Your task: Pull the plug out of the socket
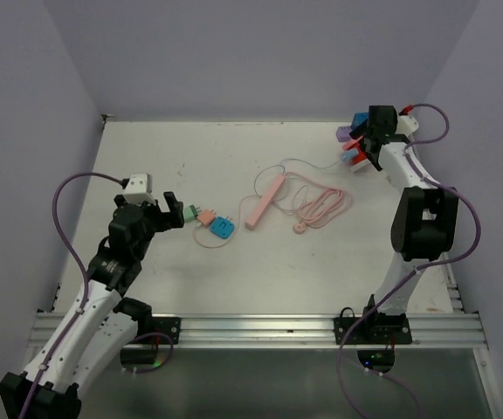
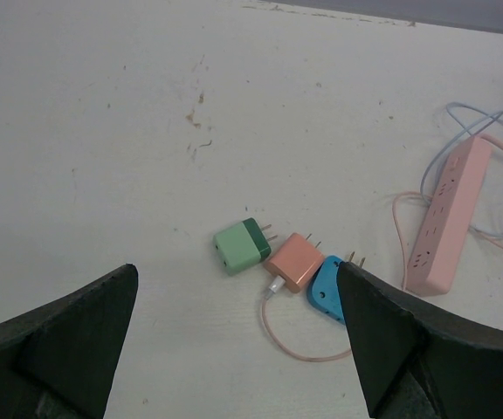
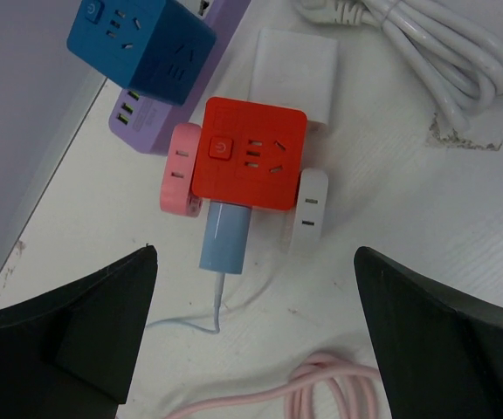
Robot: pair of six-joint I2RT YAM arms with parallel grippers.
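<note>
Far right corner: red cube (image 3: 250, 154) is lying on the matte white table (image 3: 461, 201), close beside the wall (image 3: 16, 105).
Task plug: smooth, cylindrical pale-blue plug (image 3: 225, 237) is sitting in the cube's near face, a thin cord trailing from it.
Cube sides: rounded pink plug (image 3: 180, 179) and white plug (image 3: 308, 211) are occupying opposite faces; a flat white adapter (image 3: 293, 70) is touching the far face.
Wall side: blue cube (image 3: 142, 39) and purple block (image 3: 147, 122) are crowding the red cube.
Open room: bare table is showing beyond the white plug.
Right gripper (image 3: 256, 251): hovering over the pale-blue plug, fingers spread wide, gripping nothing.
Left gripper (image 2: 236, 266): hanging with fingers spread, empty, above boxy green (image 2: 241, 247), orange (image 2: 293, 262) and blue (image 2: 326, 288) chargers near the pink strip (image 2: 448, 214).
</note>
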